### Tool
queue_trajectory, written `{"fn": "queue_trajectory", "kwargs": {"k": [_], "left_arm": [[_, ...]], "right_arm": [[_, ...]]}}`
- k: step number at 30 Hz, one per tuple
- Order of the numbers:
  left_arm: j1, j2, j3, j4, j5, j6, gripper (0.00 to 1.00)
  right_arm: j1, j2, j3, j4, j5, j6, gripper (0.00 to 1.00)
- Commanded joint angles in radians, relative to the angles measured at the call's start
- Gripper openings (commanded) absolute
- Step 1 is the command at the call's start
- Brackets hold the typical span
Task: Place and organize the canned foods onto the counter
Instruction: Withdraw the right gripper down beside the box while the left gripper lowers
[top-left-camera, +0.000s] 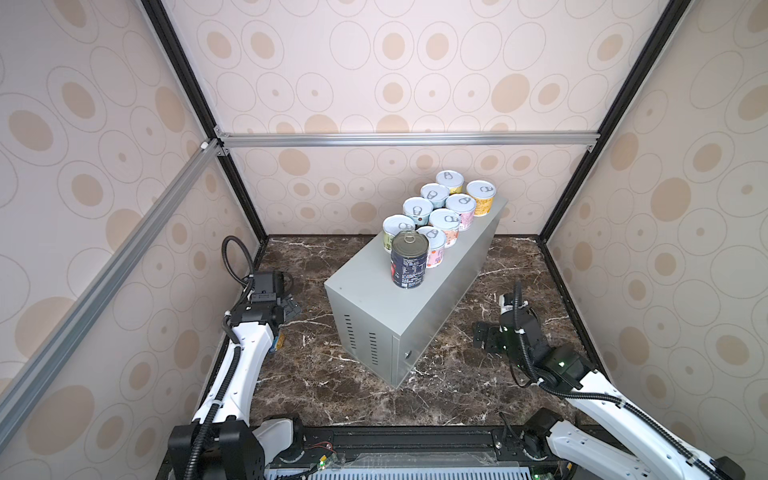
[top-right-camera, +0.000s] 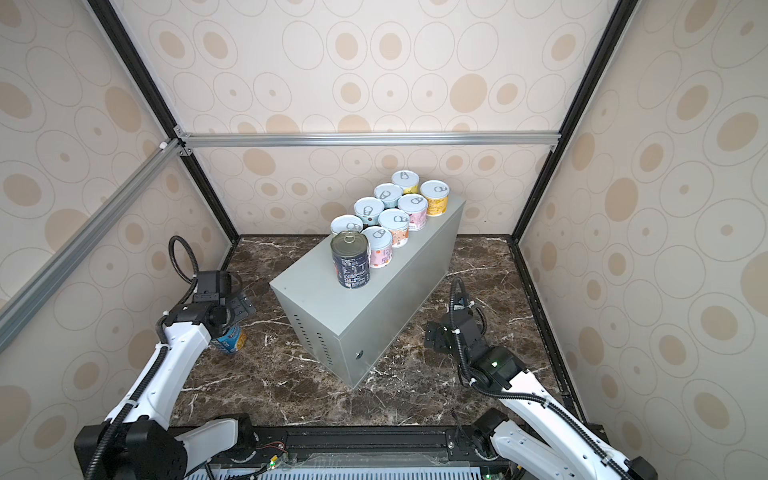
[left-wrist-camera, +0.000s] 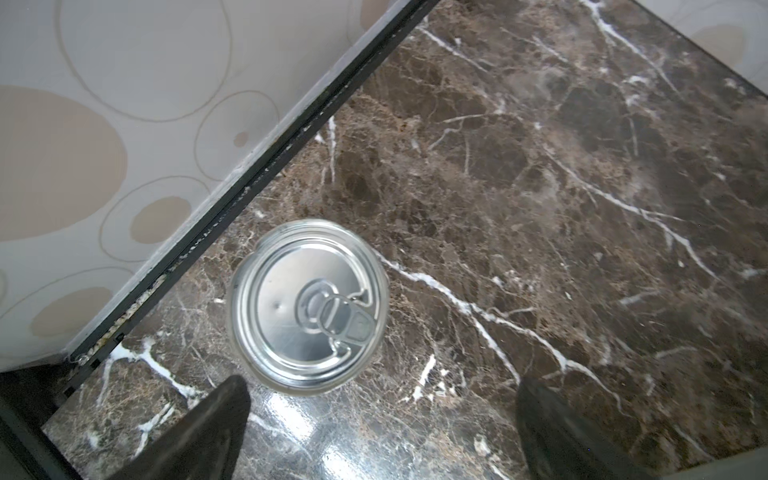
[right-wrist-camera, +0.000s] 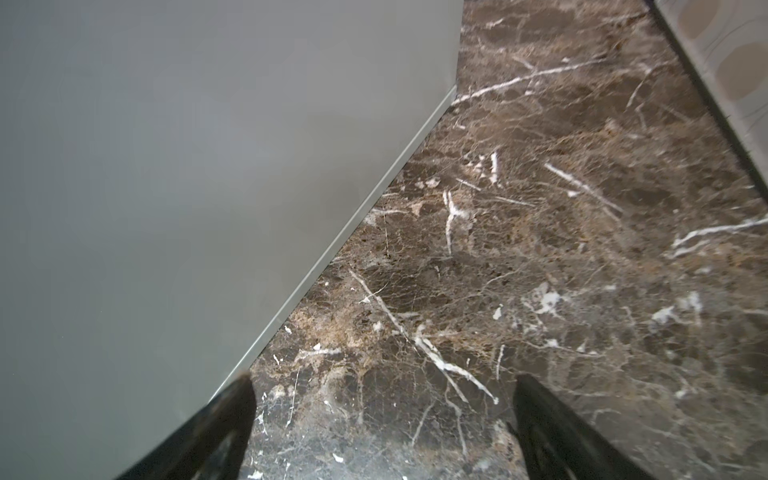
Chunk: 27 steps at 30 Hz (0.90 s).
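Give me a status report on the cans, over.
Left gripper open above blue can, upright on marble. Right gripper open, empty, beside counter. Nine cans on counter. Nothing blocking.

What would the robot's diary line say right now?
on counter: eight short cans, navy can | on marble: blue can, upright | left jaws: open above blue can | right jaws: open, empty, beside counter

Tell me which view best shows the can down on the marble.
Left wrist view: the can shows whole, lid up, unblocked. In the top left view the left arm hides most of it. Right wrist view misses it.
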Motion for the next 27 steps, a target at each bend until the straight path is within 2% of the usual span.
{"fn": "queue_trajectory", "kwargs": {"k": [1,7,16,27], "left_arm": [[0.048,-0.023,-0.02,0.017,-0.009,-0.013,0.99],[0.101,-0.054,-0.1,0.087,0.002,-0.016,0.99],[0.104,-0.099,-0.207,0.212,-0.063,-0.047,0.99],[0.103,-0.119,-0.348,0.433,-0.086,-0.003,0.99]], "right_arm": [[-0.01,0.054,-0.055,0.163,-0.056,0.052,0.99],[-0.01,0.126,-0.098,0.24,-0.112,0.064,0.99],[-0.009,0.155,-0.127,0.295,-0.193,0.08,0.99],[-0.009,0.184,-0.134,0.323,-0.237,0.089,0.99]]}}
